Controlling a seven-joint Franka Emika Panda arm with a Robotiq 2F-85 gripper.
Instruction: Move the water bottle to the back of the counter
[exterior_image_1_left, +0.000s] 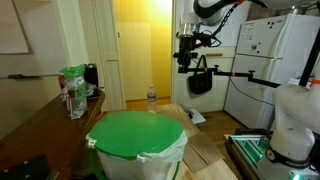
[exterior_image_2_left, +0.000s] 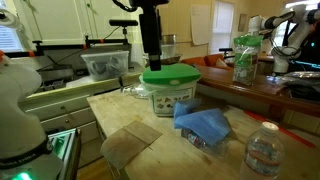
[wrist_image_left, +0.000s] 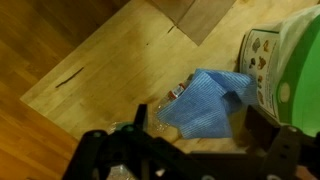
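The water bottle (exterior_image_2_left: 263, 150) is small and clear with a pale label. It stands upright near the front right edge of a light wooden tabletop (exterior_image_2_left: 120, 110); it also shows behind the bin (exterior_image_1_left: 152, 97). The dark brown counter (exterior_image_1_left: 35, 128) runs along the wall and also appears in an exterior view (exterior_image_2_left: 285, 92). My gripper (exterior_image_2_left: 150, 58) hangs open and empty high above the table beside the green-lidded bin, far from the bottle, and is seen in both exterior views (exterior_image_1_left: 187, 60). In the wrist view its fingers (wrist_image_left: 200, 140) are spread over a blue cloth.
A round white bin with a green lid (exterior_image_2_left: 168, 88) stands mid-table. A blue cloth (wrist_image_left: 205, 105) lies beside it, partly over a lying clear plastic item (wrist_image_left: 160, 112). A green-and-white bag (exterior_image_1_left: 73, 90) stands on the counter. A white fridge (exterior_image_1_left: 270, 60) is behind.
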